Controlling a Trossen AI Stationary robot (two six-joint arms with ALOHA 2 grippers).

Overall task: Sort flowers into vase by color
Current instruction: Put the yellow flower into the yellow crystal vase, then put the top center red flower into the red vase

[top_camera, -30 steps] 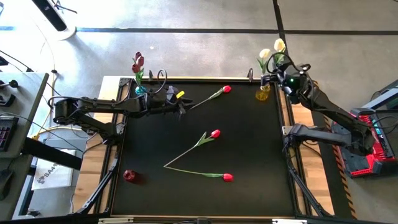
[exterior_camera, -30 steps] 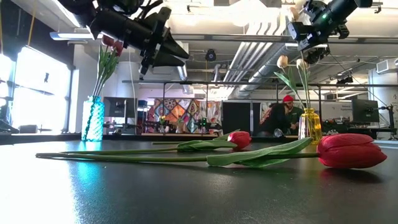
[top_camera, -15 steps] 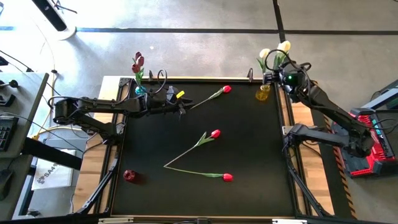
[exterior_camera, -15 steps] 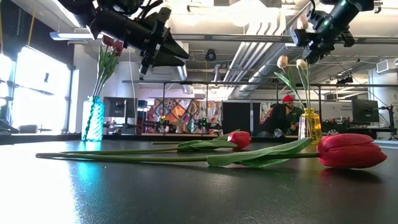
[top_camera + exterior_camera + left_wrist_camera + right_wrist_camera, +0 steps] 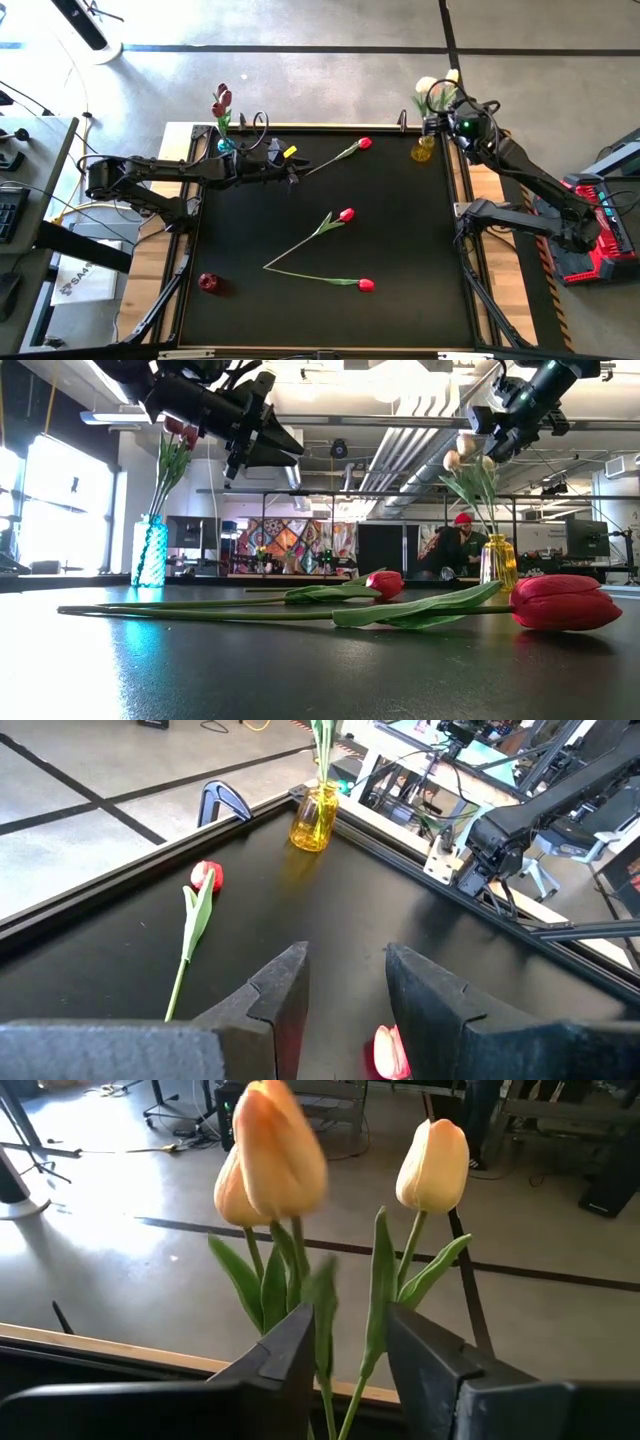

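Standing cream tulips (image 5: 432,1165), green-stemmed

The tabletop (image 5: 200,670) is black with a smooth, dull sheen; the yellow vase (image 5: 498,563) looks like clear glass.

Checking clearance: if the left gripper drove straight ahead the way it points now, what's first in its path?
Probably the red tulip lying ahead of the left gripper, slightly off its line; past it stands the yellow vase. Depth is uncertain.

Bright, even overhead light; glare on the floor (image 5: 330,25) beyond the black table (image 5: 400,250). Low view backlit by a window (image 5: 60,505) (foreground soft). One cream tulip (image 5: 275,1150) motion-blurred.
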